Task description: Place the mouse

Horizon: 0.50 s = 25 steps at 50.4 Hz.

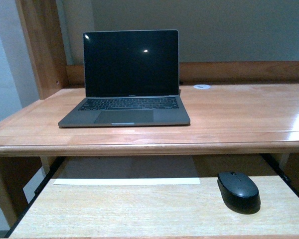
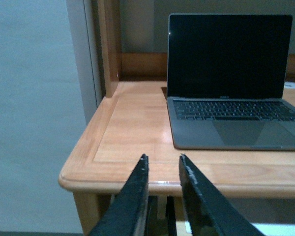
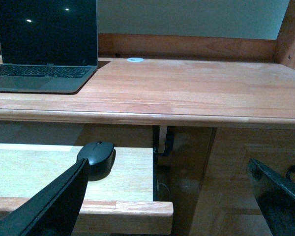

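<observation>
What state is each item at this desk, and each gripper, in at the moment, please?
laptop: lid open, screen dark.
pull-out tray: extended.
mouse: resting upright on the pull-out tray, not gripped.
left gripper: slightly open, empty.
right gripper: wide open, empty.

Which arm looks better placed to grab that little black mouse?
The right. The mouse lies toward the right end of the pull-out shelf, ahead of the wide-open right gripper. The left gripper faces the laptop, with no mouse in its view.
</observation>
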Available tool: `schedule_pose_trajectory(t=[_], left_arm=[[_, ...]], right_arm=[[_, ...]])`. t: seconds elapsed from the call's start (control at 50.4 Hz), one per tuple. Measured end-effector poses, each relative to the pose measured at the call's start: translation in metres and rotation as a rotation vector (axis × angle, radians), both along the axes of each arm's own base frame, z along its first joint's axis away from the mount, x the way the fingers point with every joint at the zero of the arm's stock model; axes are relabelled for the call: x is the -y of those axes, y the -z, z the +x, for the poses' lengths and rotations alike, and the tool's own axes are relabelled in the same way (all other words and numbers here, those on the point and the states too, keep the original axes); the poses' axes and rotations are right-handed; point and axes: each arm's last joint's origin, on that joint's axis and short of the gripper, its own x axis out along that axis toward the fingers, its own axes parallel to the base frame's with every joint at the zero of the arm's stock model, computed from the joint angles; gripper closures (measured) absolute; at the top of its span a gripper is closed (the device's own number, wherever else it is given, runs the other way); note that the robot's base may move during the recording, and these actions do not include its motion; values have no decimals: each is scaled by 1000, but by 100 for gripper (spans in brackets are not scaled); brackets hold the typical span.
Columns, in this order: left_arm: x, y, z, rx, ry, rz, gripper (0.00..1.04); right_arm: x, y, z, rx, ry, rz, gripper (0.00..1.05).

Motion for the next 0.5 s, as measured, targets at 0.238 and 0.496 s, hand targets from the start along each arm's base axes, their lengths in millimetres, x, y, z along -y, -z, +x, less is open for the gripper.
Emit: schedule_pose_trajectory(t=[0.238, 0.496], left_arm=[[0, 18, -27, -42, 5, -10, 103], [0, 25, -51, -46, 6, -10, 103]], right_arm=[[0, 0, 0, 0, 0, 0, 7], [0, 0, 0, 0, 0, 0, 7]])
